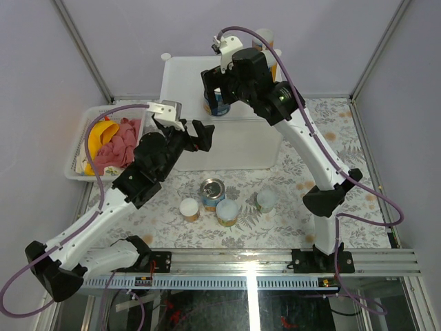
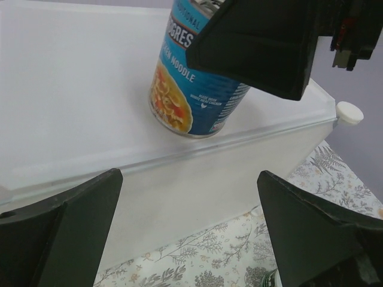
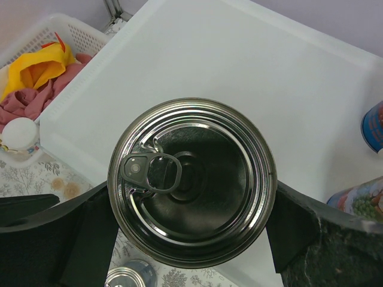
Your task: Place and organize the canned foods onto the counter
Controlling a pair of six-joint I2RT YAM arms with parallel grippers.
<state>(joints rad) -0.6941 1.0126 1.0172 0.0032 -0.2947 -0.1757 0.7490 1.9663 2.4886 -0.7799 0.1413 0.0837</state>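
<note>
A blue-labelled soup can (image 2: 191,95) stands upright on the white counter (image 1: 238,141), near its front edge. My right gripper (image 3: 191,197) is shut on this can, one finger (image 3: 84,239) against each side of the steel lid (image 3: 191,179). In the top view the same can (image 1: 218,105) shows under the right gripper (image 1: 219,88). Two more canisters (image 3: 359,200) stand on the counter's far right. My left gripper (image 2: 188,179) hangs open and empty before the counter's front wall; the top view shows the left gripper (image 1: 196,134) there too.
On the patterned table in front stand a blue steel can (image 1: 211,192), two white-lidded yellow jars (image 1: 189,209) and a pale-lidded canister (image 1: 266,201). A white mesh basket (image 1: 79,148) at the left holds a yellow cloth (image 3: 36,66) and a pink cloth (image 1: 117,148). A round knob (image 2: 349,112) marks the counter's corner.
</note>
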